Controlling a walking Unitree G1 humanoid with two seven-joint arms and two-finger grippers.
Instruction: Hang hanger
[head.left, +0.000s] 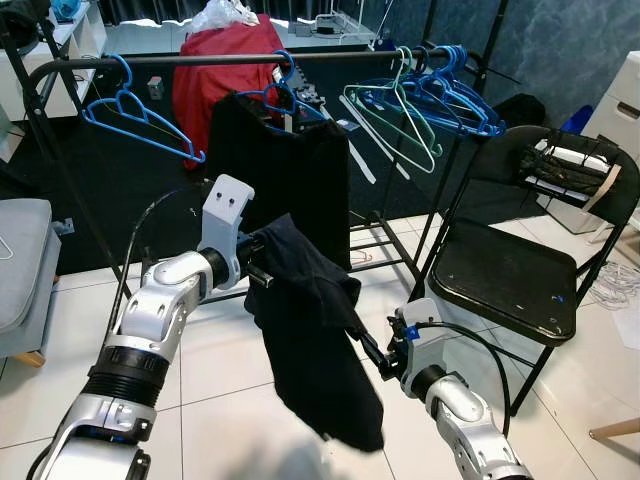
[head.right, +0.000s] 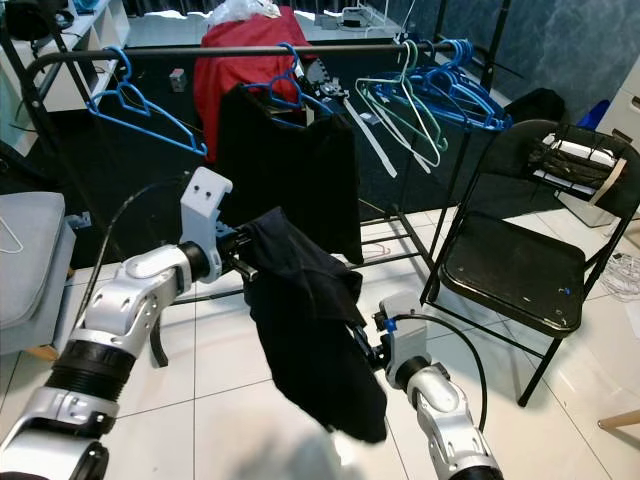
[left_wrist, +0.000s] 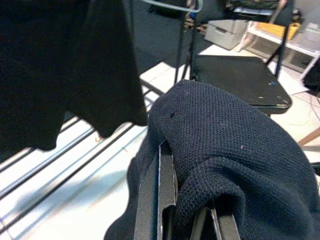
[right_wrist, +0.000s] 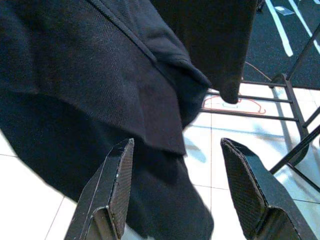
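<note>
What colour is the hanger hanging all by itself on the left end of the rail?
The lone hanger is blue, clearest in the left eye view.

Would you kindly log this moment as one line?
left gripper: shut on dark garment | right gripper: open beside it | rack: ahead

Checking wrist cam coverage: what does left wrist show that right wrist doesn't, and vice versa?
Left wrist: the left end effector, its fingers buried under a fold of the dark garment draped over them, plus the folding chair seat beyond.
Right wrist: the right end effector open, fingers wide apart and not touching cloth, pointed at the garment's hanging lower edge.
Both: the same dark garment, the black garment on the rack behind it, rack base bars and white tile floor.
</note>
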